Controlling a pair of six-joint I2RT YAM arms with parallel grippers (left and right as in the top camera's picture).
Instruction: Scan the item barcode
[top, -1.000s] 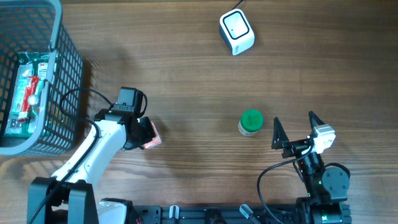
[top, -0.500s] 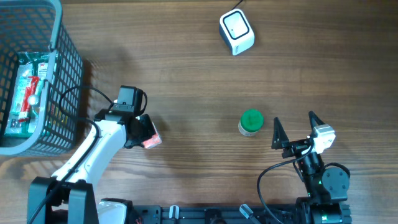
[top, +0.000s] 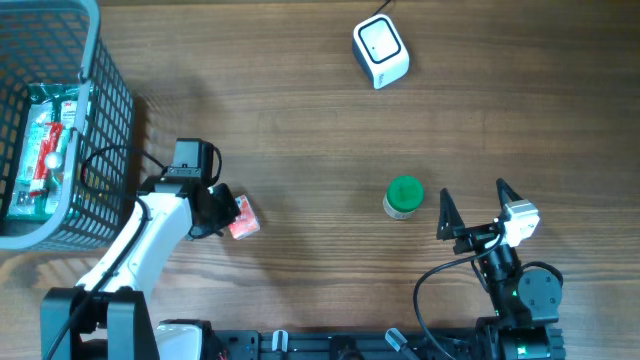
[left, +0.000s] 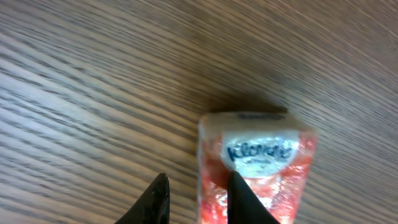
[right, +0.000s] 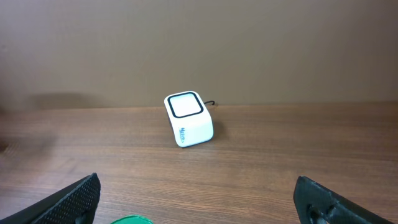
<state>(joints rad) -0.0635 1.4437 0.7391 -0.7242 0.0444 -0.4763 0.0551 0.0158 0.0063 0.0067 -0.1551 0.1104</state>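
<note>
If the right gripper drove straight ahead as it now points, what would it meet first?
Probably the white scanner, nearly dead ahead of the open right gripper. The green cap sits low and left of that line; whether a finger would clip it is unclear.

bare wood between green-capped jar (top: 404, 197) and scanner (top: 381, 52); basket (top: 113, 112) walls the left.

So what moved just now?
The left gripper slid slightly left toward the basket, with the red tissue pack still at its fingertips. The pack, the green-lidded jar, the scanner and the open right gripper stayed put.
</note>
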